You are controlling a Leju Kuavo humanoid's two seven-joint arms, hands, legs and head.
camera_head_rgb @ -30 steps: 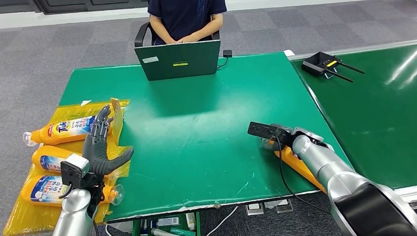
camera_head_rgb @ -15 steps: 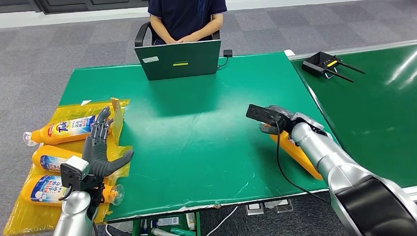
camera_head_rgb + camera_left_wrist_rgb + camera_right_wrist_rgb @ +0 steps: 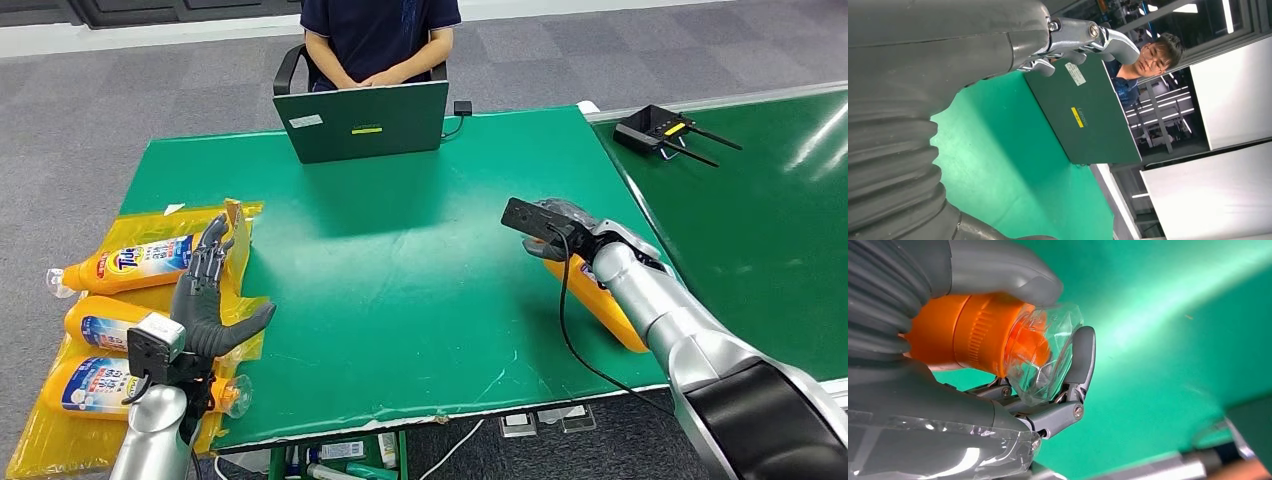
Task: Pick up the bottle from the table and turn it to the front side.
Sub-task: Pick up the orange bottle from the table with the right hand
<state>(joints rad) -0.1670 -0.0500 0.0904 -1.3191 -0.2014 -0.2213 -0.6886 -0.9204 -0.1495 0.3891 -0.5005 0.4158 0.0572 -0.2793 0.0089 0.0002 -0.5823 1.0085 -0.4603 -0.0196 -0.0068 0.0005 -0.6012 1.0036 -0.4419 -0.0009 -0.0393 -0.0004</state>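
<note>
Right hand [image 3: 558, 232] fingers wrapped round orange bottle [image 3: 605, 305] neck, near right worktop [image 3: 400, 260] edge. Left hand [image 3: 205, 300] fingers spread, empty, at left edge.

Head view: high on the robot's body, facing forward and down across the green-topped table [image 3: 400, 260] toward the dark green laptop [image 3: 362, 122]. Left wrist view: turned sideways, close behind that hand, sharing table and laptop [image 3: 1083, 112]. Right wrist view: very close, facing the table surface [image 3: 1173, 340].
</note>
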